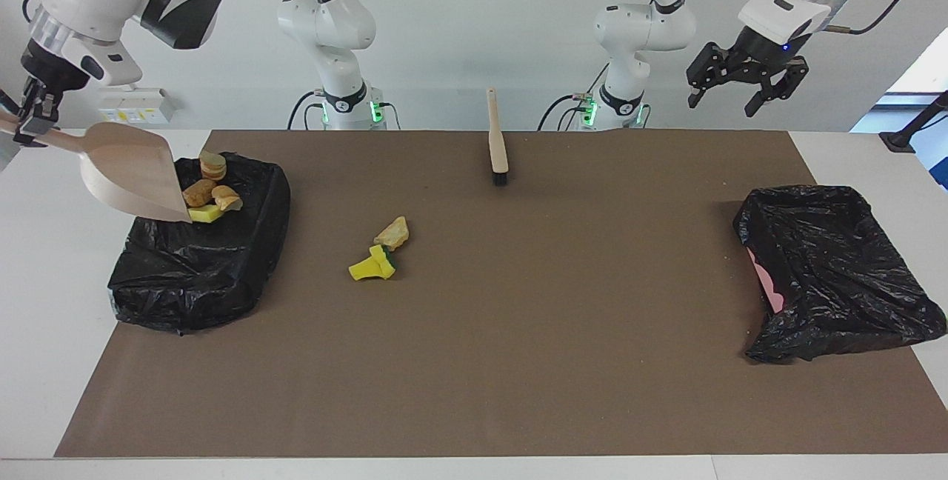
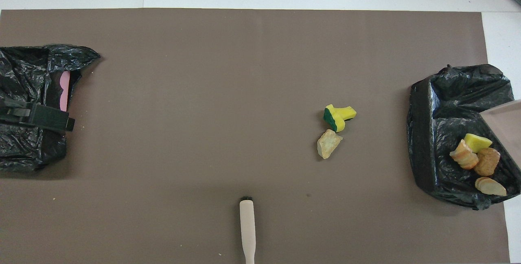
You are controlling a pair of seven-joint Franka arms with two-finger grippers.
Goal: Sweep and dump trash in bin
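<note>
Trash [image 1: 211, 190] lay partly dumped in the facing view: four scraps sat in the bin [image 1: 200, 272] at the right arm's end of the desk [image 1: 518, 361], at its end nearer the robots. Two scraps [image 1: 379, 250] lay touching each other on the mat, toward mid-desk, a pale chunk and a green-backed yellow piece. By my reading the first load was in and one more sweep was left. The right gripper [image 1: 35, 121] was clamped on the dustpan [image 1: 129, 172] handle, the pan tipped steeply, its lip at the dumped scraps. The left gripper [image 1: 743, 84] hung in the air with its jaws spread wide, holding nothing, over the black bag at the left arm's end; that arm waited. The brush [image 1: 497, 139] lay untouched near the robots.

In the overhead view the four scraps [image 2: 476, 160] showed in the bin [image 2: 423, 133], with the pan's corner [image 2: 504, 121] beside them. The two loose scraps [image 2: 333, 127] lay between brush [image 2: 247, 227] and bin, farther from the robots than the brush. The left gripper [image 2: 40, 116] covered the second bag [image 2: 24, 150].
</note>
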